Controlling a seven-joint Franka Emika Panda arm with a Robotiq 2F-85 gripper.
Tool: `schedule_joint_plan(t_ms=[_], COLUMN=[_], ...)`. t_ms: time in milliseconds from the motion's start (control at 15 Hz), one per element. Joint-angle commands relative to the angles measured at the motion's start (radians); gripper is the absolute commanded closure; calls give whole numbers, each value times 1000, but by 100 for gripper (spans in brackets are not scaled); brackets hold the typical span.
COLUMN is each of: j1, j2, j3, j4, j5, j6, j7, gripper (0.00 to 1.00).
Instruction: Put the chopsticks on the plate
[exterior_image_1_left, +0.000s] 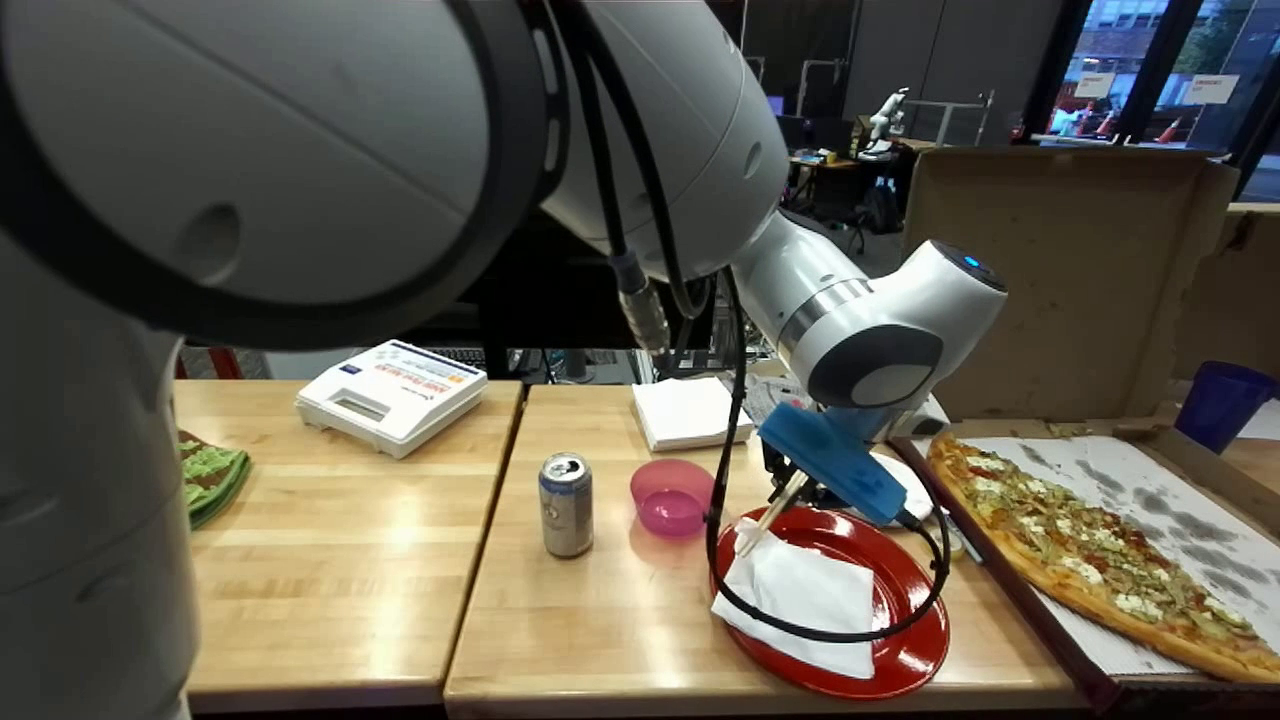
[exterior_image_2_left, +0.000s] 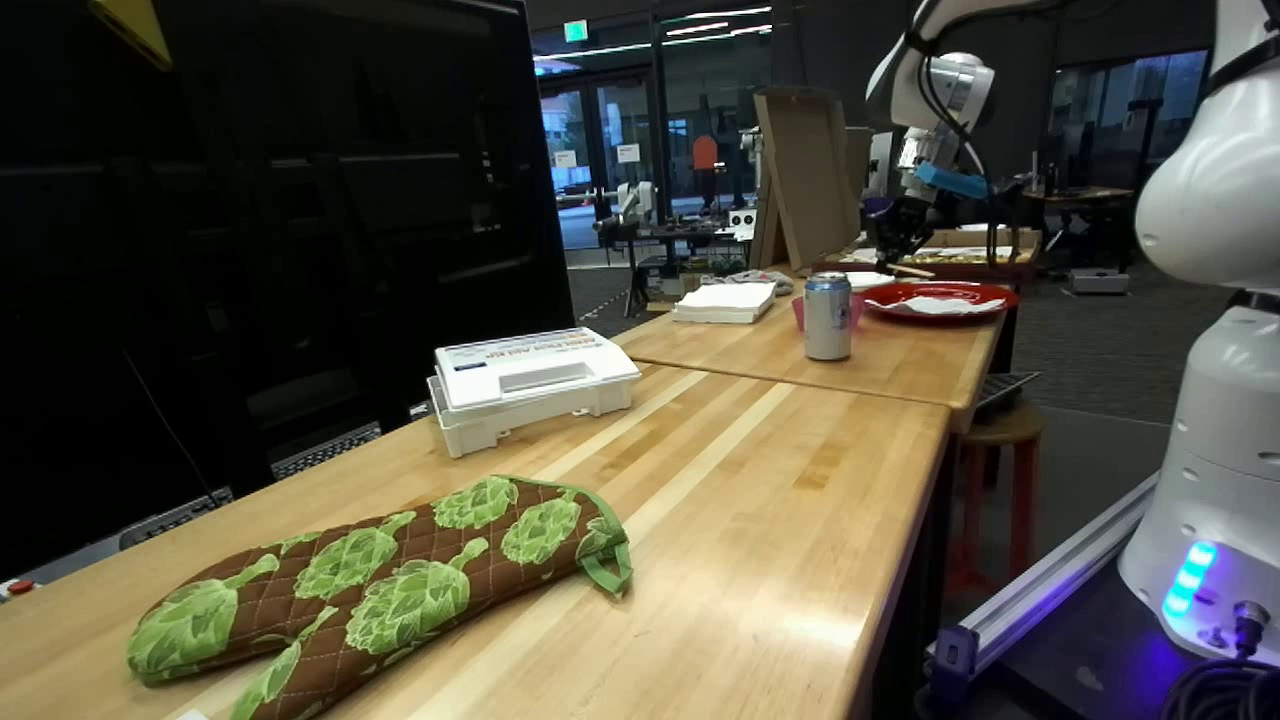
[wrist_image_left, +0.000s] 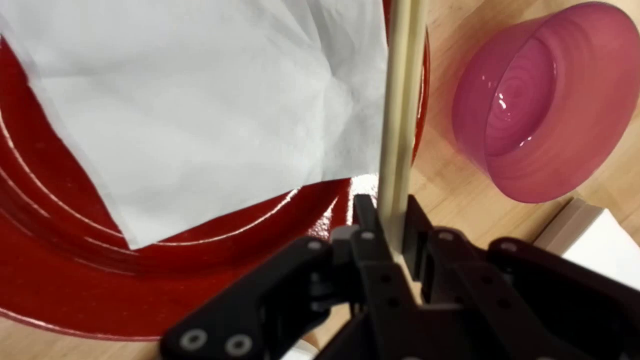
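The chopsticks (wrist_image_left: 400, 110), a pair of thin pale tan sticks, are side by side between the fingers of my gripper (wrist_image_left: 387, 215) in the wrist view. The gripper is shut on them near one end. In an exterior view the chopsticks (exterior_image_1_left: 772, 515) slant down from the gripper (exterior_image_1_left: 788, 482) over the edge of the red plate (exterior_image_1_left: 912, 625). Whether their low end touches the napkin cannot be told. The chopsticks (exterior_image_2_left: 912, 271) also show in an exterior view above the plate (exterior_image_2_left: 985, 297). A white napkin (exterior_image_1_left: 805, 595) covers part of the plate.
A pink bowl (exterior_image_1_left: 672, 500) and a soda can (exterior_image_1_left: 566, 505) stand beside the plate. An open pizza box (exterior_image_1_left: 1060, 290) is on the plate's other side. A white dish (exterior_image_1_left: 908, 490) lies behind the plate. A white stack (exterior_image_1_left: 692, 412) and an oven mitt (exterior_image_2_left: 400, 580) lie further off.
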Motion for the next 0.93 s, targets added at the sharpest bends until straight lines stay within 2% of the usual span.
schedule_joint_plan(t_ms=[0, 600, 667, 733, 867], j1=[-28, -67, -68, -69, -68], j2=[39, 109, 110, 112, 105], j3=[2, 12, 13, 14, 16], j4=[31, 56, 55, 56, 49], j5=[41, 75, 75, 73, 70], j6=[-23, -15, -15, -15, -7], j7=[25, 66, 66, 66, 66], gripper=[96, 96, 87, 60, 56])
